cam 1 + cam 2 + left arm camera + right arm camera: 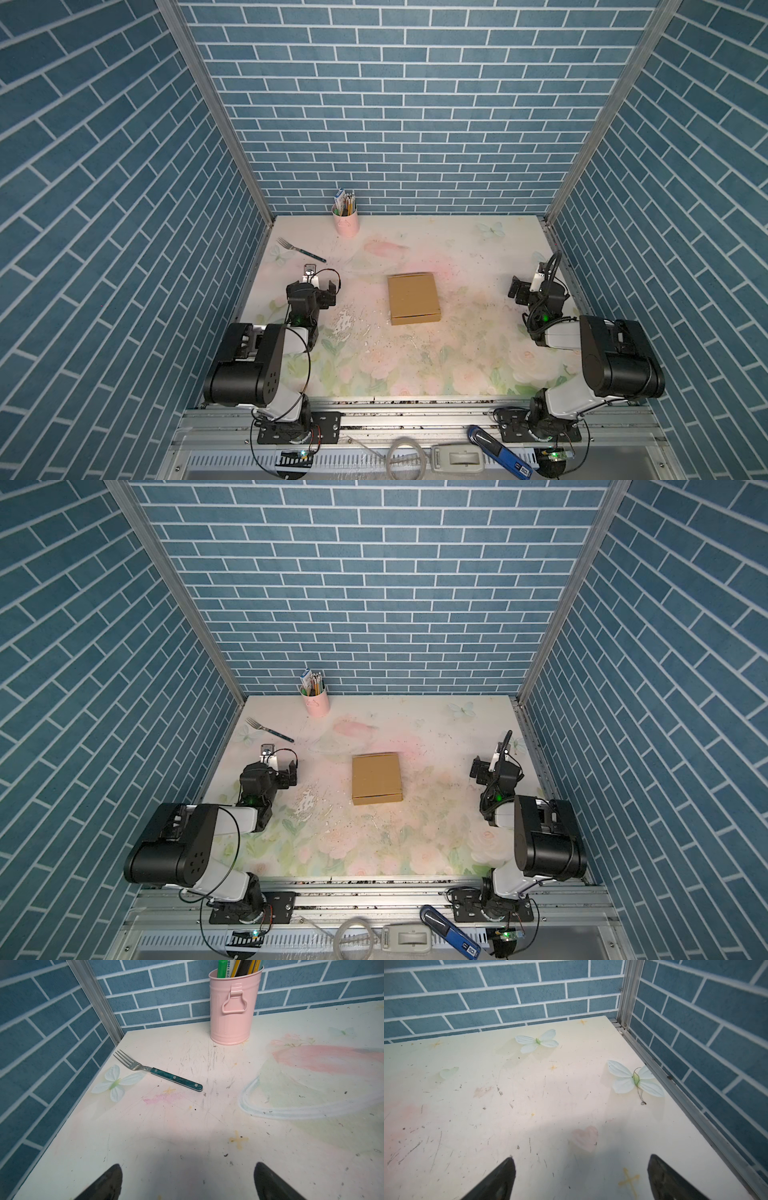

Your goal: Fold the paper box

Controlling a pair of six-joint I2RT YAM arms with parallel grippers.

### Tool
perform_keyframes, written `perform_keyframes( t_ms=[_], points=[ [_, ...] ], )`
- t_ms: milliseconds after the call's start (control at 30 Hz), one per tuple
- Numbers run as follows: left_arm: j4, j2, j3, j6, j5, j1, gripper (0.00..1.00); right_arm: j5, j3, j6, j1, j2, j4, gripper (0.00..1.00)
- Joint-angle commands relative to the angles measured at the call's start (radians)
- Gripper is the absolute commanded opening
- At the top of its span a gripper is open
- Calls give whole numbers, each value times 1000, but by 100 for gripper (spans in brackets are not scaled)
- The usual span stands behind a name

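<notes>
Though squarish, paper box (413, 297) front nearward

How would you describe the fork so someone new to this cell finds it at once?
Start at the far left corner of the table, where the pink pencil bucket stands by the back wall. Nearer and left of it lies the fork, flat, tines towards the side wall. It is the only cutlery: steel tines, teal riveted handle.

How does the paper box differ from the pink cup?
The paper box is brown, squarish and lies flat; the pink cup is round and stands upright. The box is closed; the cup is open-topped, holding pens. The box sits mid-table; the cup by the back wall. Both rest on the table.
</notes>
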Motion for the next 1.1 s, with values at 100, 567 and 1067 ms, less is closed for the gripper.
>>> perform_keyframes(
  t_ms=[100, 567, 1067],
  points=[
    [8, 5, 16, 4, -3, 2, 100, -16, -14, -36, 7, -10, -2, 99],
    [8, 5, 15, 3, -3, 2, 100, -22, -13, -35, 7, -10, -2, 99],
    [16, 7, 13, 5, 6, 6, 100, -18, -13, -34, 7, -10, -2, 99]
  ],
)
